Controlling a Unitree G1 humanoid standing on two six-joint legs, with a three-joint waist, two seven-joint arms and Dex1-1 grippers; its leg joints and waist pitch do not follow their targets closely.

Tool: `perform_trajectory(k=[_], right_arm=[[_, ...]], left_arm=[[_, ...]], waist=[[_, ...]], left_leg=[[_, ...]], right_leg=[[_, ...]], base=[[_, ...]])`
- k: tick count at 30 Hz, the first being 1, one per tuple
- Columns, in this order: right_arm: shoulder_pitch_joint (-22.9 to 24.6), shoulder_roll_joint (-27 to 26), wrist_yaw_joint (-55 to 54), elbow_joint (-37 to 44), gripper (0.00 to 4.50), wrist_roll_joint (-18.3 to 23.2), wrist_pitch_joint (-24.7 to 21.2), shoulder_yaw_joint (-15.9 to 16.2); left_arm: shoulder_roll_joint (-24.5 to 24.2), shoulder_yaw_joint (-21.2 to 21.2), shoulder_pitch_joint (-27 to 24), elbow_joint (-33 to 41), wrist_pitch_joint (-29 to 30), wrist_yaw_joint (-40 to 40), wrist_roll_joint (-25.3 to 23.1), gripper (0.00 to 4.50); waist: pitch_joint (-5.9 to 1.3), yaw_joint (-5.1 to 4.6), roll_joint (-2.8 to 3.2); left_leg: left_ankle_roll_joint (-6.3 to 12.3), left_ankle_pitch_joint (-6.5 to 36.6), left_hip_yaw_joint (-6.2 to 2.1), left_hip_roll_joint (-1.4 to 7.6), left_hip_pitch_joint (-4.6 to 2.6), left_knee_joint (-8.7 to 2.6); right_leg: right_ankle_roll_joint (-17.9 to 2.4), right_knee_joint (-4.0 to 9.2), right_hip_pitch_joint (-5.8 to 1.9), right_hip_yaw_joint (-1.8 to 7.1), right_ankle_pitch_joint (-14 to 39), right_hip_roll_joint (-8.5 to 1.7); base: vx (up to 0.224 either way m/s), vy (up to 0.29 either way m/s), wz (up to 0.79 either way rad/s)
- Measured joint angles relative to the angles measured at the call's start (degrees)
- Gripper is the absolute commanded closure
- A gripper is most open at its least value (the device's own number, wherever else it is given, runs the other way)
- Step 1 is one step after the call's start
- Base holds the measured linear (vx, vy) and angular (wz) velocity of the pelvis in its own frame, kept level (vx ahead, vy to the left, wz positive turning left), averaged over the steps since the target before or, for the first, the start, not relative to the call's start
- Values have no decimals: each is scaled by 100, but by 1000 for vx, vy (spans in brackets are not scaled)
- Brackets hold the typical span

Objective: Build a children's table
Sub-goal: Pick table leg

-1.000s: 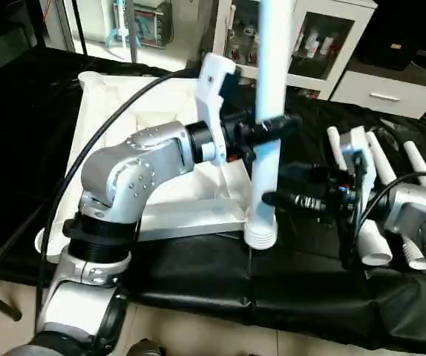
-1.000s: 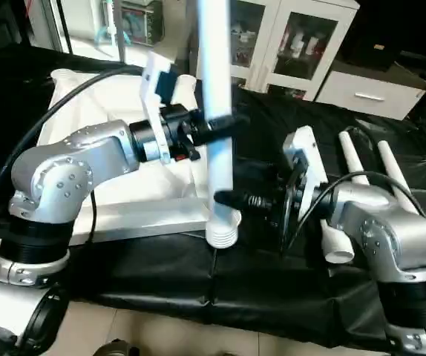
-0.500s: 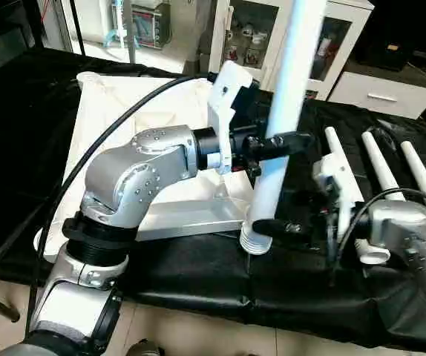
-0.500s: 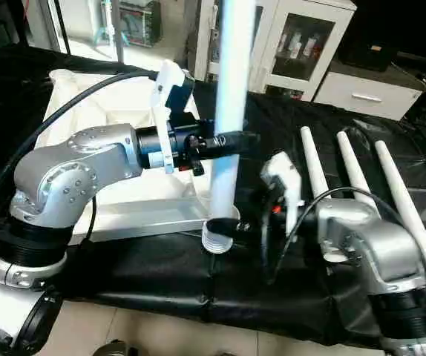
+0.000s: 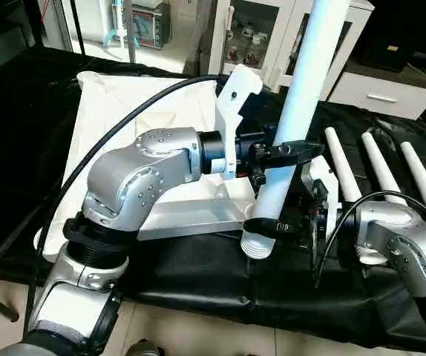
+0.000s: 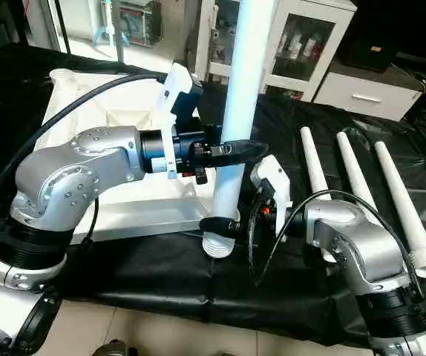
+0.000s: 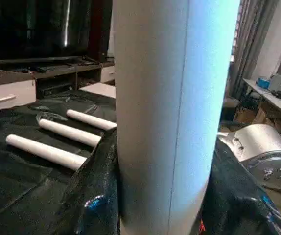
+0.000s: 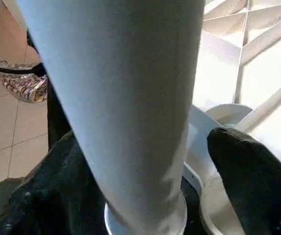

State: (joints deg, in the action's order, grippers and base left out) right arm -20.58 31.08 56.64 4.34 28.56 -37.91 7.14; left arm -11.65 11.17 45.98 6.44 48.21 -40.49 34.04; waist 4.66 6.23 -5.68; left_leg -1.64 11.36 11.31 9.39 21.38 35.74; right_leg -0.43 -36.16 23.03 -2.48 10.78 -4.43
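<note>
One white leg (image 5: 302, 96) stands nearly upright, its top leaning right, its ribbed lower end (image 5: 256, 247) just off the near right corner of the white tabletop (image 5: 116, 111). My left gripper (image 5: 286, 151) is shut on the leg at mid height. My right gripper (image 5: 267, 226) is shut on it just above the ribbed end. The tabletop lies underside up, with its ribs (image 8: 258, 44) and a round corner socket (image 8: 228, 113) behind the leg. In the wrist views black fingers (image 7: 94, 196) (image 8: 243, 166) flank the leg on both sides.
Three more white legs (image 5: 341, 165) (image 5: 378, 165) (image 5: 423, 180) lie side by side on the black-draped work table (image 5: 198, 285) to the right. White cabinets (image 5: 376, 89) stand behind the table. Tiled floor runs along the table's near edge.
The leg has tipped from upright to leaning right at the top. My right gripper has come in leftward and closed around its lower end. The left gripper kept its hold.
</note>
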Motion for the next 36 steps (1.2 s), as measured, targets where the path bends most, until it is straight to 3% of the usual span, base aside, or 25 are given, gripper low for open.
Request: perform_trajectory(k=[11, 12, 13, 16, 22, 33, 36], right_arm=[[5, 1, 151, 9, 193, -6, 64, 17], [8, 1, 158, 12, 193, -2, 65, 17], [9, 1, 164, 12, 160, 1, 65, 19], [9, 0, 143, 9, 154, 1, 67, 18], [8, -2, 128, 6, 96, -25, 79, 27], [9, -1, 182, 6, 93, -23, 79, 44], [9, -1, 209, 7, 131, -22, 79, 51]], left_arm=[[44, -14, 1, -1, -12, -26, -9, 277], [60, -16, 1, -1, -12, -26, -9, 277], [77, -16, 2, -1, -13, -26, -9, 277], [104, -2, 3, -1, -13, -43, -2, 277], [81, 103, 8, 0, -44, -164, -7, 277], [73, 131, 8, 0, -47, -253, -13, 277], [59, 141, 8, 0, -68, -268, -17, 277]], waist=[[0, 2, 1], [0, 2, 1], [0, 3, 1], [0, 3, 1], [-1, 3, 3], [-1, 2, 3], [-1, 3, 3]], left_leg=[[0, 0, 0, 0, 0, 0], [0, 0, 0, 0, 0, 0], [0, 0, 0, 0, 0, 0], [0, 0, 0, 0, 0, 0], [-1, 0, 0, 0, -1, 0], [-2, -1, 0, 0, -2, 0], [-2, -1, 0, 0, -2, 0]], right_leg=[[-2, 0, 0, 0, -1, 0], [-2, 0, 0, 0, -1, 0], [-2, 0, 0, 0, -1, 0], [-2, 0, 0, 0, -2, 0], [-3, 0, -1, 0, -2, 0], [-3, -1, -1, 0, -4, 0], [-3, -1, -1, 0, -5, 0]], base=[[0, 0, 0], [0, 0, 0], [0, 0, 0], [0, 0, 0], [0, 0, 0], [0, 0, 0], [0, 0, 0]])
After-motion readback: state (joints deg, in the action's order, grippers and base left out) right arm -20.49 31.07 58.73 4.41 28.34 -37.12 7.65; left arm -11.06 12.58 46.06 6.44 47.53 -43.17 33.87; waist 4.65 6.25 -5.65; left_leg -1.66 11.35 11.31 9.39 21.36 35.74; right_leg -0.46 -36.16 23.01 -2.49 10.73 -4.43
